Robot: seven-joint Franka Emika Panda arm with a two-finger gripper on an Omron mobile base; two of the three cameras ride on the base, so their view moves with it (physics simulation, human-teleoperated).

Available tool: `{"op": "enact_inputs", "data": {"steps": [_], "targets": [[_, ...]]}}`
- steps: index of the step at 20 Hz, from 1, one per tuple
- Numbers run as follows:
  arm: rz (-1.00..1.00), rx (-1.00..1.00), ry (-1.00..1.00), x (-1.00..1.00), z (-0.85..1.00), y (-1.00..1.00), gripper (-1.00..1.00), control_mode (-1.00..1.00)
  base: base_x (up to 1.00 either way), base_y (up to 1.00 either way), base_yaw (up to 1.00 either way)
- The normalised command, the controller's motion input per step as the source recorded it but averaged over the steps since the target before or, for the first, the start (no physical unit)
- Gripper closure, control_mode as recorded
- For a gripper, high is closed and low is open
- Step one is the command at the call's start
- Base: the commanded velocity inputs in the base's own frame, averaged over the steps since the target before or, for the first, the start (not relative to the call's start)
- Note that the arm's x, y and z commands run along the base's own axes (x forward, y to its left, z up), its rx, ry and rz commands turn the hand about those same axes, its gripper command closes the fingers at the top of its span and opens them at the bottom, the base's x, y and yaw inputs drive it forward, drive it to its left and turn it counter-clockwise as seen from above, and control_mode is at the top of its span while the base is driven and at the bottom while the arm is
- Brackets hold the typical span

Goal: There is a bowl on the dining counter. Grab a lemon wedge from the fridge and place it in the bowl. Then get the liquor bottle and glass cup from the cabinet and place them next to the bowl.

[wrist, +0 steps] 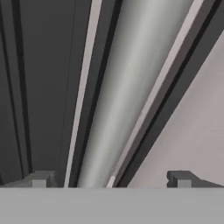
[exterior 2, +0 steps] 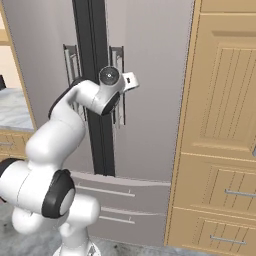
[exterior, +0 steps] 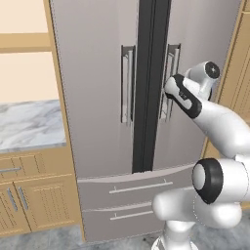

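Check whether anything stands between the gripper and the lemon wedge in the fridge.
Yes: both fridge doors are shut. The open gripper straddles the right door's bar handle, with nothing between them. No lemon wedge can be seen.

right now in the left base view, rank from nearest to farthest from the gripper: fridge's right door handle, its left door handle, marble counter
1. Right door handle, at the open gripper.
2. Left door handle, across the dark centre strip.
3. Marble counter, far left, beside the fridge.
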Motion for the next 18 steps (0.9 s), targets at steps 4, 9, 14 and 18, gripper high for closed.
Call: {"op": "enact_inputs", "data": {"steps": [4,9,14,18], "targets": [[-0.11,0.00,-0.12,0.26,-0.05,0.05,-1.00,-1.00,0.00,0.00,0.00],[-0.10,0.00,-0.10,0.35,-0.04,0.05,-1.00,-1.00,0.00,0.00,0.00],[-0.08,0.00,-0.04,0.47,-0.06,0.08,1.00,-1.00,0.00,0.00,0.00],[-0.01,0.00,0.02,0.18,-0.01,0.02,1.00,-1.00,0.00,0.00,0.00]]}}
